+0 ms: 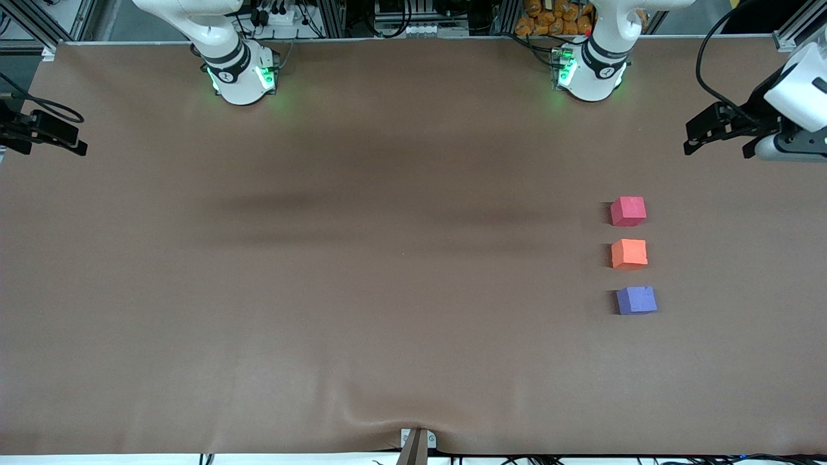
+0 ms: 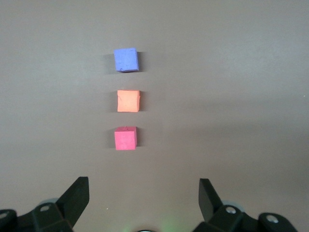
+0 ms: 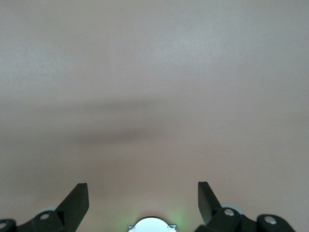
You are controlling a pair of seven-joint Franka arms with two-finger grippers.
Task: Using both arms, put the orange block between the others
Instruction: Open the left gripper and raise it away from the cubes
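Three small cubes stand in a line on the brown table toward the left arm's end. The orange block [image 1: 628,253] [image 2: 128,101] sits in the middle. The pinkish-red one [image 1: 628,211] [image 2: 125,138] is farther from the front camera, and the purple-blue one [image 1: 636,300] [image 2: 126,60] is nearer. Small gaps separate them. My left gripper [image 1: 717,146] [image 2: 143,186] hangs open and empty above the table at that end, off to the side of the pinkish-red cube. My right gripper [image 1: 46,139] [image 3: 143,191] hangs open and empty over bare table at the right arm's end.
The brown mat [image 1: 362,271] covers the whole table and wrinkles slightly at its front edge by a small clamp [image 1: 417,442]. The two arm bases [image 1: 242,74] [image 1: 589,71] stand at the table's edge farthest from the front camera. Clutter lies past that edge.
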